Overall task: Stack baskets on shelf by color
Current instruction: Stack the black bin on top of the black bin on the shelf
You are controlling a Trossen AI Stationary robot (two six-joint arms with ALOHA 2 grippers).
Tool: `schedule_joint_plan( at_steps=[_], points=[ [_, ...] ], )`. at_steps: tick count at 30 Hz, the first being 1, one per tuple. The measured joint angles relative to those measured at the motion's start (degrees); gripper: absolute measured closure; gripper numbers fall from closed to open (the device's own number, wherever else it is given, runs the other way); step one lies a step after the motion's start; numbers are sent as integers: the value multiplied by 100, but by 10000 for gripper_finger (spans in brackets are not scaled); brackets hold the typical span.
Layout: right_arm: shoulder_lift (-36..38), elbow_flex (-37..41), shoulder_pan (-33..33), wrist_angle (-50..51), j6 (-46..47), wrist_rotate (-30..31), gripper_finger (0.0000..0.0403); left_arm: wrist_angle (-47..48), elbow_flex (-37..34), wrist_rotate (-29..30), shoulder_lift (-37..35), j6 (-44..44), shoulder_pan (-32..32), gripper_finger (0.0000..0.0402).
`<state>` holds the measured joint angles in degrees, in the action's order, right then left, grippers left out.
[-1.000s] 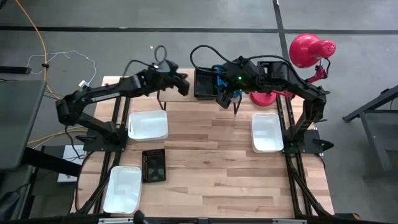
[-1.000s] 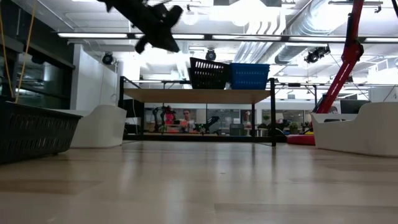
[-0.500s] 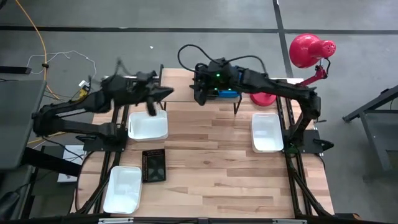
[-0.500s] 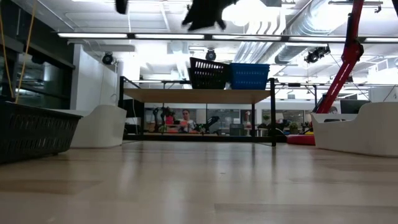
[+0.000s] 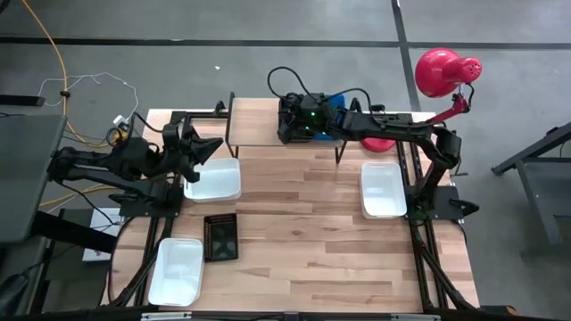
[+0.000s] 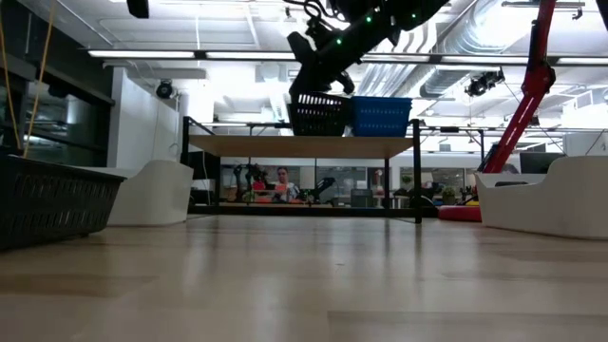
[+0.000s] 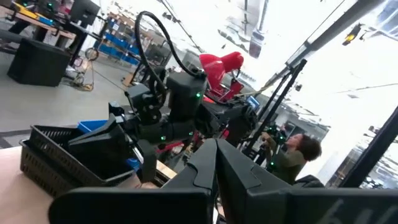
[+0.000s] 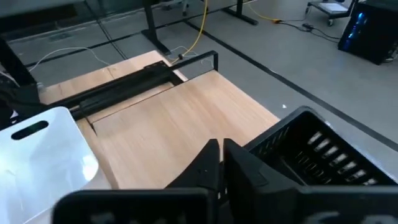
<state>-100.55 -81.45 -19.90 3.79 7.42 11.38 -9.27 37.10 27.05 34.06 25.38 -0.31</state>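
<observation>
High view: right arm's fingers [image 5: 287, 127] over shelf's [image 5: 254, 125] black basket [image 5: 291, 116].

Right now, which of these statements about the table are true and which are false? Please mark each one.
1. A black basket stands on the shelf. True.
2. Three white baskets lie on the table. True.
3. The blue basket lies on the table. False: the blue basket stands on the shelf, beside the black one.
4. The right claw is over a white basket. False: the right claw is over the black basket on the shelf.
</observation>
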Motion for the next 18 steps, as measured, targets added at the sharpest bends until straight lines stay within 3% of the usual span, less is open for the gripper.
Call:
schedule_joint_plan(
  at_steps=[12, 18],
  points=[
    [-107, 73, -159, 125, 70, -258, 402, 1, 0, 125, 0, -47, -45, 401],
    [614, -230, -9, 111, -225, -587, 402, 43, 0, -124, 0, -45, -47, 401]
  ],
)
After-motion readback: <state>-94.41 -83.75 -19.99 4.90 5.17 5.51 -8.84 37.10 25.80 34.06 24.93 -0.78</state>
